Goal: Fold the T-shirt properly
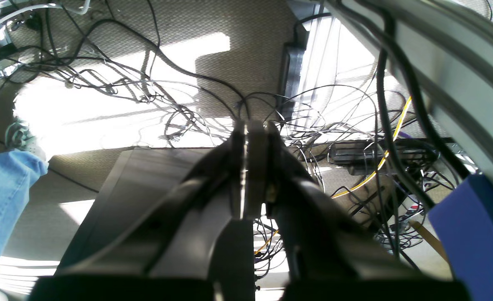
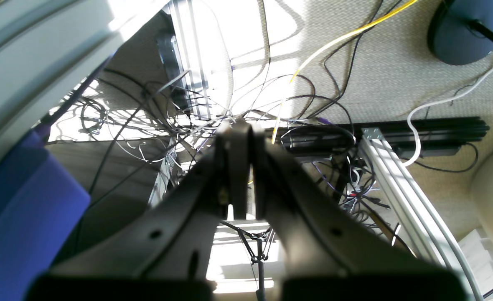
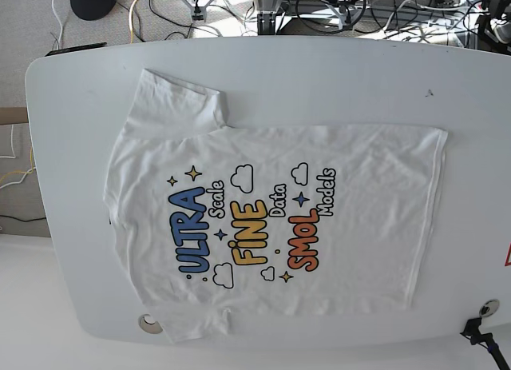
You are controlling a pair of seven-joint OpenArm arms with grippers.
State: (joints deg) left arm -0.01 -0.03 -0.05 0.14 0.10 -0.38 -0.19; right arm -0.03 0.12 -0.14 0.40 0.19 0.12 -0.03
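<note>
Both grippers are closed and hold nothing. Seen from the left wrist, the left gripper (image 1: 252, 129) has its two dark fingers pressed together, with no cloth between them; it points down at a carpeted floor (image 1: 246, 25) full of tangled black cables (image 1: 154, 96), with one yellow cable (image 1: 390, 142) on the right side, and a leg in blue jeans (image 1: 4, 200) stands at the left edge of this view. Seen from the right wrist, the right gripper (image 2: 240, 127) is also shut, its fingers meeting at the tips, and below it lie more cables, an aluminium frame rail (image 2: 401, 188) and a round dark lamp base (image 2: 466, 29) in the upper right corner. From the base view, neither arm is visible above the white table (image 3: 335, 74). On this table the T-shirt (image 3: 271, 218) lies flat and unfolded, print side up, with the blue, yellow and orange words readable. Its collar is toward the left edge of the table and its hem toward the right edge. One sleeve (image 3: 180, 98) points to the far edge, and the other sleeve reaches the near edge, close to the near left corner.
</note>
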